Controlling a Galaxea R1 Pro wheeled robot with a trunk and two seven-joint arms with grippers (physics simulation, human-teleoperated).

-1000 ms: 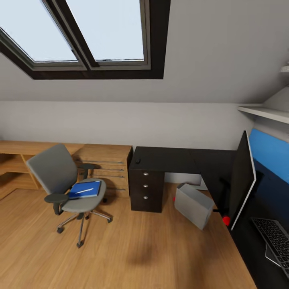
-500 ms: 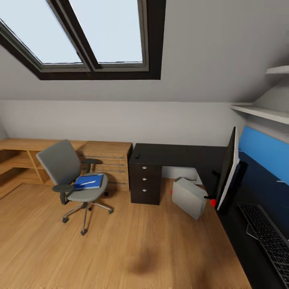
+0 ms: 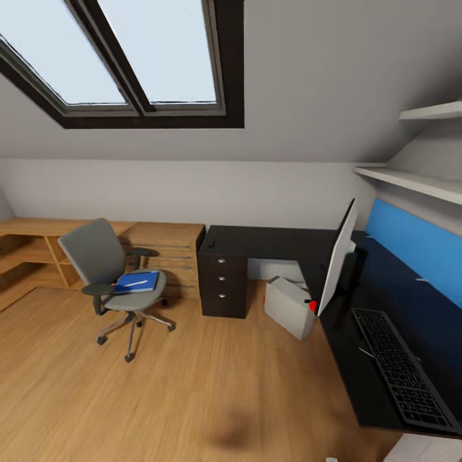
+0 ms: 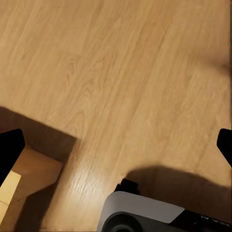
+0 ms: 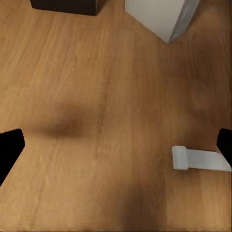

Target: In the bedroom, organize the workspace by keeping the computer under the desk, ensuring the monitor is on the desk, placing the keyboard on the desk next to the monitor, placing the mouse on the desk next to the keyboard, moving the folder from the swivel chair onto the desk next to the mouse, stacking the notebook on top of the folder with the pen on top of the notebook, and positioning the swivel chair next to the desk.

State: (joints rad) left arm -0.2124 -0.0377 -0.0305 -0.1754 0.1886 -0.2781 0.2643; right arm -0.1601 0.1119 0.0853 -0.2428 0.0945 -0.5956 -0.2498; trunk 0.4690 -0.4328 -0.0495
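Wood-plank flooring [image 3: 212,385] carries the grey padded swivel chair [image 3: 106,273] with the flat blue folder [image 3: 136,282] on its seat, left of the glossy black tabletop [image 3: 269,242] bearing monitor [image 3: 337,256] and keyboard [image 3: 401,372]; both end effectors' fingertips sit spread wide.

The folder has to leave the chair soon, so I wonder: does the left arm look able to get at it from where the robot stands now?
Probably not yet. The folder lies on the swivel chair seat across open wooden floor, well away from the robot. The left gripper hangs open over bare floor. Nothing blocks the way; the robot would likely need to drive closer first.
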